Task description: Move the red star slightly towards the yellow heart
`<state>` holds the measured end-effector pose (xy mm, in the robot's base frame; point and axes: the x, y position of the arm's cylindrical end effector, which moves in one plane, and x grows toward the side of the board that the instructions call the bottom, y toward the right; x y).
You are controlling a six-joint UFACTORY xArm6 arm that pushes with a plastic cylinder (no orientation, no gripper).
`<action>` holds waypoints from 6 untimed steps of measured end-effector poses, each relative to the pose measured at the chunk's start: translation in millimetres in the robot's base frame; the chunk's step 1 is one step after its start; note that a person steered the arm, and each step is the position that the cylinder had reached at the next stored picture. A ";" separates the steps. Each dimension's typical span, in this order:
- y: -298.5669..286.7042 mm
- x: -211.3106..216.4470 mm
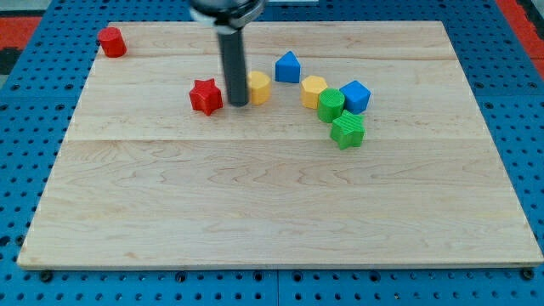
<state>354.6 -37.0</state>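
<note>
The red star (205, 96) lies on the wooden board (272, 204), left of centre in the upper part. My tip (238, 104) rests on the board just to the star's right, between it and a yellow block (259, 87) that it partly hides. A second yellow block (313, 90), which looks hexagonal, lies further to the view's right. The partly hidden one is likely the heart.
A blue block (288, 67) lies above the two yellow ones. A green block (331, 104), another blue block (357, 96) and a green star (347, 131) cluster beside the right yellow block. A red cylinder (111, 42) stands at the top left corner.
</note>
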 end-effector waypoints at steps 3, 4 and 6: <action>-49.7 56.1; -101.8 37.9; -58.4 -34.9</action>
